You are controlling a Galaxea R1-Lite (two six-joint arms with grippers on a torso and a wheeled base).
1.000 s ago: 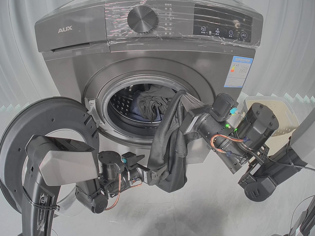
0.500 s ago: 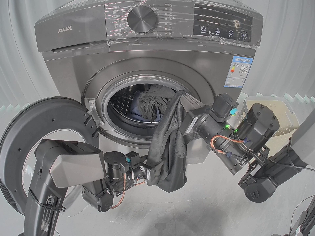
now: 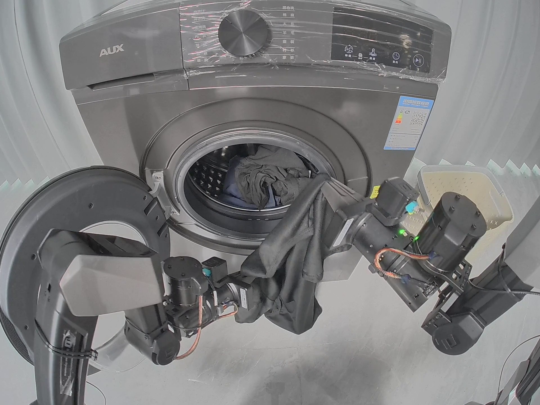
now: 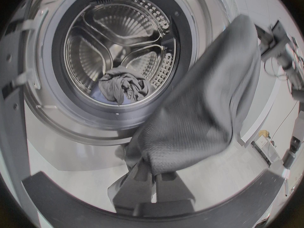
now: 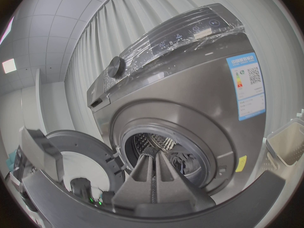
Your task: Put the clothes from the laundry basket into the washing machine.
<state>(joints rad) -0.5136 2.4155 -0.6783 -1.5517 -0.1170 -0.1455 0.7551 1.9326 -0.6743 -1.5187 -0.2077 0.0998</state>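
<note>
Loading step, by the look of it: the dark garment (image 3: 292,254) hangs before the washing machine's (image 3: 129,113) lower-right door rim (image 3: 225,229), left gripper (image 3: 247,305) and right gripper (image 3: 329,189) both clamped on it, wanting a lift into the drum (image 3: 208,178) next

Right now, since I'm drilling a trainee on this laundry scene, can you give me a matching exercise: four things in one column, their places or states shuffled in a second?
Things:
1. black garment
2. grey clothes
3. door
4. laundry basket

Places or states:
A. swung open on the robot's left
B. lying in the drum
C. standing to the right of the washing machine
D. held between the left gripper and the right gripper

Pairs: 1-D, 2-B, 3-A, 4-C.
</note>
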